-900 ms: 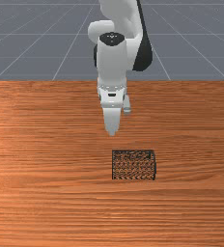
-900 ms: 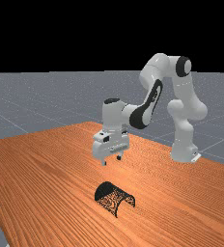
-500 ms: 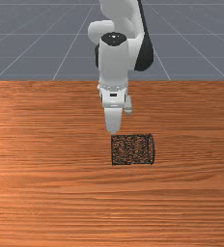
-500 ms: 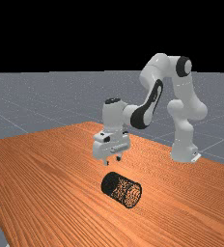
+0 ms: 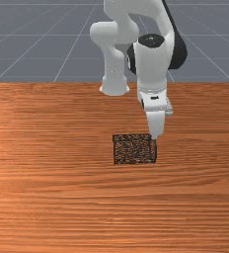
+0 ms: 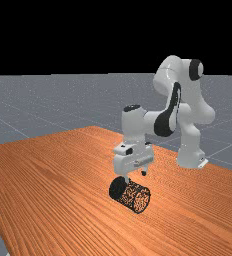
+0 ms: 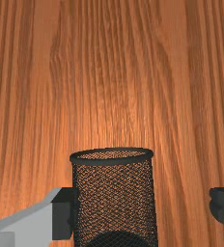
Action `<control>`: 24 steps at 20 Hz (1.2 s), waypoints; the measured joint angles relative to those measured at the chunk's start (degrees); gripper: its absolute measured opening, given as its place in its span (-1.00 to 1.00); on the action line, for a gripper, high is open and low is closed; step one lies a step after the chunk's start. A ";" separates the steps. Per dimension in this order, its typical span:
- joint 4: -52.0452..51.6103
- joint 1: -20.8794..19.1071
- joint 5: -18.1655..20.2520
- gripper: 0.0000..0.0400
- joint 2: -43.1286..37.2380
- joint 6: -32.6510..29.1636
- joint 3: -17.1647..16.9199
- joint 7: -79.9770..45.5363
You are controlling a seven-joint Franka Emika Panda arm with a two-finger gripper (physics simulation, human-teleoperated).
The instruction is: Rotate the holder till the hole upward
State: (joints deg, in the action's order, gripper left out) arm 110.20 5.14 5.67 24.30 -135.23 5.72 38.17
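Black mesh pen holder [image 7: 115, 198]: on its side on the wooden table [image 5: 47, 207], rim [image 7: 111, 161] facing sideways
Gripper [image 6: 135, 177]: low by the holder's base, fingers spread wide
Contact: one finger [image 7: 64, 213] apparently against the mesh

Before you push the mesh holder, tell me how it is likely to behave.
The holder will likely roll if pushed across its length, since it lies on its round side. Its open mesh suggests it is light for its size. The rim and dark base probably make its ends stiff, though the mesh may flex.
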 joint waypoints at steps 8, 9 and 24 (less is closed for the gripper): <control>-6.18 9.30 -5.91 1.00 3.60 2.54 -1.47 -17.12; -12.03 8.88 -5.30 1.00 6.61 9.07 -0.42 -13.82; -20.52 18.40 -13.88 1.00 17.82 9.01 -5.51 -24.58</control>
State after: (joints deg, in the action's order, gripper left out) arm 89.68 23.54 -8.20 42.12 -126.21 0.21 13.59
